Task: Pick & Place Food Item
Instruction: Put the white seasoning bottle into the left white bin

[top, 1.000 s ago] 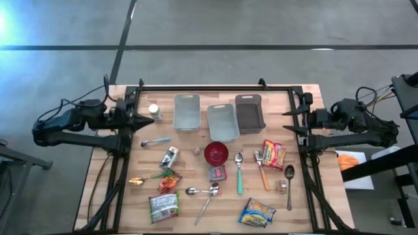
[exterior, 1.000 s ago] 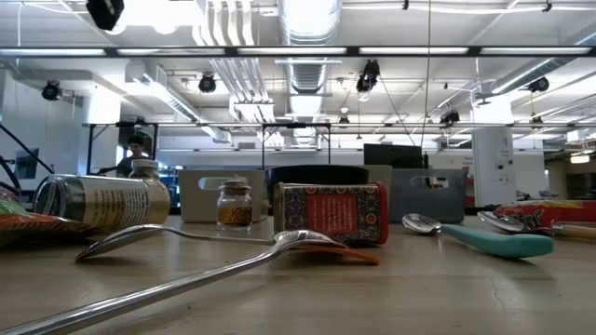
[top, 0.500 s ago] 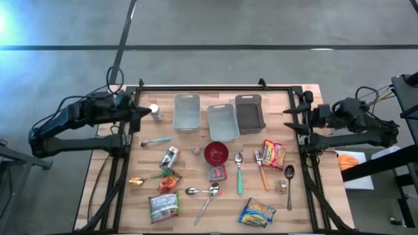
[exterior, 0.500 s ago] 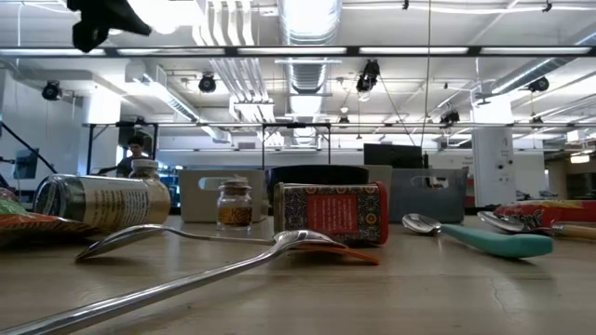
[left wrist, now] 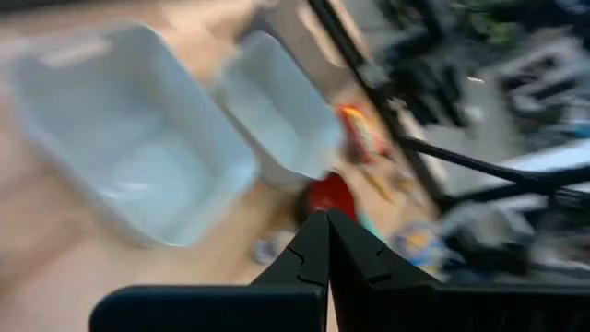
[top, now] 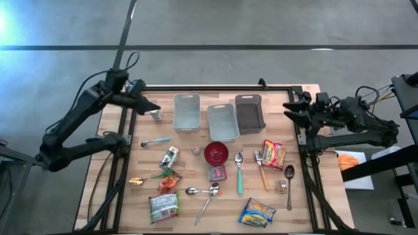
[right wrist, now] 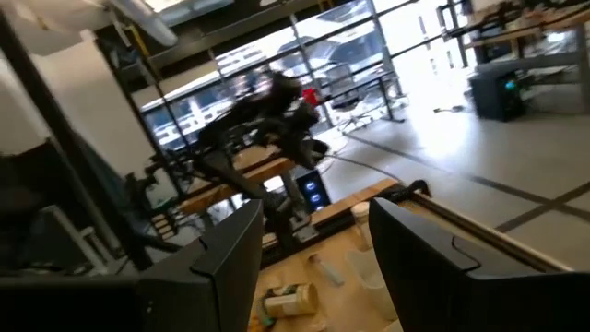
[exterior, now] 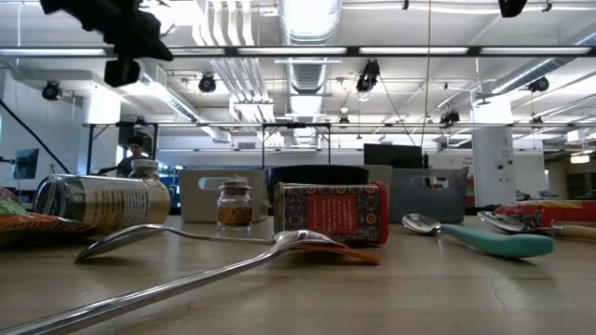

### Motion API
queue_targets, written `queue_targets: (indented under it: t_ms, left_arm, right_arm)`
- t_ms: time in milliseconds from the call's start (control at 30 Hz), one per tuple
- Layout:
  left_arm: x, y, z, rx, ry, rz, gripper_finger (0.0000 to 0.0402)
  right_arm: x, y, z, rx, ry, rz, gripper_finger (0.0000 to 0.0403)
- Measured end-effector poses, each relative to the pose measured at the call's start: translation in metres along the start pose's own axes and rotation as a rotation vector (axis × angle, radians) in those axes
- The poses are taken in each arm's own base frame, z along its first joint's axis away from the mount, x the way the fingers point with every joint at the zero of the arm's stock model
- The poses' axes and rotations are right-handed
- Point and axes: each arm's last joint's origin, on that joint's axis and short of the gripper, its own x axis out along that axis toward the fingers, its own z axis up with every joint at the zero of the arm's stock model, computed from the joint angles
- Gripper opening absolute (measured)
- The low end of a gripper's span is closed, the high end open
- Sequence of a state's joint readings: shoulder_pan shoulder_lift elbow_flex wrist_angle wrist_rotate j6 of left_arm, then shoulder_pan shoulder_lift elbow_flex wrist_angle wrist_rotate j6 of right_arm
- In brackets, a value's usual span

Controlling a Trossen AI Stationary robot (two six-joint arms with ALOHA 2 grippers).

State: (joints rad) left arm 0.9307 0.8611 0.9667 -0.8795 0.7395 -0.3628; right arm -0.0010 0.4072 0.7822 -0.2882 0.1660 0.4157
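While the left gripper (top: 155,108) hangs raised over the table's far left corner with its fingers pressed together on nothing, the food lies scattered well away from it toward the middle and near side of the wooden table (top: 300,196). Just beside the fingertips in the overhead view stands a small white-capped jar (top: 155,111); I cannot tell how far above it the gripper is. The nearest food items are a tin can (top: 169,157) lying on its side and an orange snack packet (top: 170,181), both nearer the front edge than the gripper, with a green packet (top: 163,206) closer still to the front.

The right gripper (top: 289,110) hovers at the far right corner, fingers parted and holding nothing. A red-and-yellow noodle packet (top: 274,154) lies nearer the front than it, not far off, and a blue-and-yellow snack bag (top: 257,212) sits well apart near the front edge.

Between the two arms, along the far side, stand three bins: a pale bin (top: 187,111), a second pale bin (top: 223,122) and a dark grey bin (top: 249,112). A red bowl (top: 216,153) sits just in front of the middle one, with a small red box (top: 217,173) beside it.
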Motion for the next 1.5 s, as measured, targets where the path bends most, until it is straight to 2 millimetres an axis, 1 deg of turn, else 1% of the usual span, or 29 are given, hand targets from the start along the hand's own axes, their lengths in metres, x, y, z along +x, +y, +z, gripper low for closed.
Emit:
queue_targets:
  t_ms: [100,200,300,400,600,700,767,867,1033,1133,1300,1500]
  left_arm:
    - [0.001,0.010,0.007,-0.083,0.046,-0.063,0.0000]
    - [0.002,0.017,0.011,-0.112,0.053,0.004,0.0000]
    - [0.000,0.020,0.015,-0.084,0.033,0.118,0.0000]
    - [-0.003,0.017,0.017,-0.008,0.025,0.133,0.0000]
    - [-0.004,0.018,0.018,0.002,0.010,0.209,0.0000]
    - [-0.003,0.021,0.017,-0.088,-0.003,0.247,0.0000]
    - [-0.003,0.024,0.018,-0.146,-0.030,0.333,0.0000]
    - [-0.003,0.030,0.019,-0.282,-0.082,0.467,0.0000]
    - [-0.001,0.033,0.021,-0.430,-0.125,0.525,0.0000]
    - [0.002,0.037,0.023,-0.426,-0.105,0.559,0.0000]
    - [0.011,0.042,0.023,-0.371,-0.010,0.580,0.0000]
    - [0.025,0.038,0.027,-0.314,0.069,0.580,0.0000]
  right_arm:
    - [0.000,0.002,-0.001,0.021,0.025,0.056,0.0196]
    - [0.000,0.002,-0.001,0.030,0.029,0.065,0.0196]
    - [0.000,0.002,-0.001,0.031,0.029,0.065,0.0196]
    - [0.000,0.002,-0.001,0.030,0.030,0.064,0.0196]
    - [0.000,0.002,-0.002,0.028,0.038,0.060,0.0196]
    - [0.000,0.001,-0.002,0.024,0.046,0.056,0.0196]
    - [0.000,0.001,-0.003,0.023,0.053,0.052,0.0196]
    - [0.000,0.000,-0.004,0.017,0.064,0.047,0.0196]
    - [0.000,-0.001,-0.008,0.012,0.096,0.027,0.0196]
    - [0.000,-0.002,-0.008,0.011,0.102,0.023,0.0196]
    - [0.000,-0.002,-0.008,0.010,0.101,0.022,0.0196]
    - [0.000,-0.002,-0.008,0.007,0.101,0.022,0.0196]
